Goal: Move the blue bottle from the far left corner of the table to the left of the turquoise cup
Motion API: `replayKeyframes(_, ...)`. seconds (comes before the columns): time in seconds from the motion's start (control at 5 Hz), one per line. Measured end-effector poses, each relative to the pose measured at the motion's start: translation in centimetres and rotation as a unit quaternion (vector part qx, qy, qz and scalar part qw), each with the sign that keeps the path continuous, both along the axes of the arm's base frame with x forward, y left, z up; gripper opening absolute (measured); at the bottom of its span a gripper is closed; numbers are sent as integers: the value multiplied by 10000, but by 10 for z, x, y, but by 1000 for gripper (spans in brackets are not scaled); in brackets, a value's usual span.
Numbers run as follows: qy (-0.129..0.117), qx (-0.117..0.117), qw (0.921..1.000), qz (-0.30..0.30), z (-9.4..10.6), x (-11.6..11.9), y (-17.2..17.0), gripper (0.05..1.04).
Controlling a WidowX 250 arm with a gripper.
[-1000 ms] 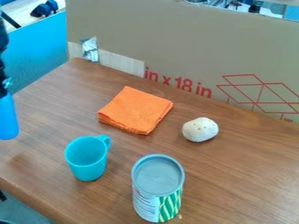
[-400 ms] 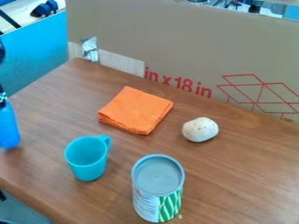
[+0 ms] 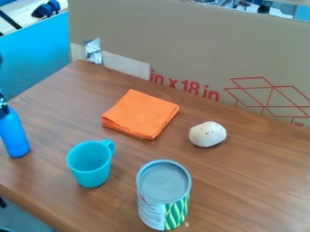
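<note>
Here we are: blue bottle [image 3: 14, 133] L of the turquoise mug [image 3: 89, 165], near but apart; black pincer [image 3: 3, 102] up at the bottle's top, open or closed, can't tell from here; can't tell either if the base is flat on the worktop [image 3: 242, 181]; there's the danger, folks: base off-level & unsupported, it'd poss. topple; a sideways nudge cd send it into the mug, shoving that at the lidded can [image 3: 163, 181], nearer us & R of the mug; orange cloth [image 3: 140, 114] behind the mug, pale lumpy thing [image 3: 207, 134] farther R of it, both prob. safe.
</note>
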State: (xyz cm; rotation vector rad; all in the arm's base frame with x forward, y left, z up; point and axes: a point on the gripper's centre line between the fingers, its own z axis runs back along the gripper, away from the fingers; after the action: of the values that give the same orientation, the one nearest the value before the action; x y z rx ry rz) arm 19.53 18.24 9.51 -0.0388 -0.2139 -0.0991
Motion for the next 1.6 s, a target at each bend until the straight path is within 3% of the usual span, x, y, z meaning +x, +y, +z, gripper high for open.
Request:
replayKeyframes(0.2, -17, 42, 10000, 10, 0, 2, 0, 413)
replayKeyframes(0.4, 119, 137, 9997, -137, -2, 1, -4, 760)
replayKeyframes(0.6, 4, 213, 9996, -203, 6, 2, -10, 991)
replayKeyframes(0.8, 32, 133, 9998, -146, 11, 3, -15, 1009)
replayKeyframes(1.0, -210, 325, 9992, -125, 42, 16, -19, 1005)
replayKeyframes(1.2, 45, 726, 9973, -138, 78, 45, -29, 1005)
replayKeyframes(1.4, 304, 859, 9956, -239, 85, 76, -35, 1005)
replayKeyframes(1.6, 473, 604, 9966, -312, 65, 96, -37, 1005)
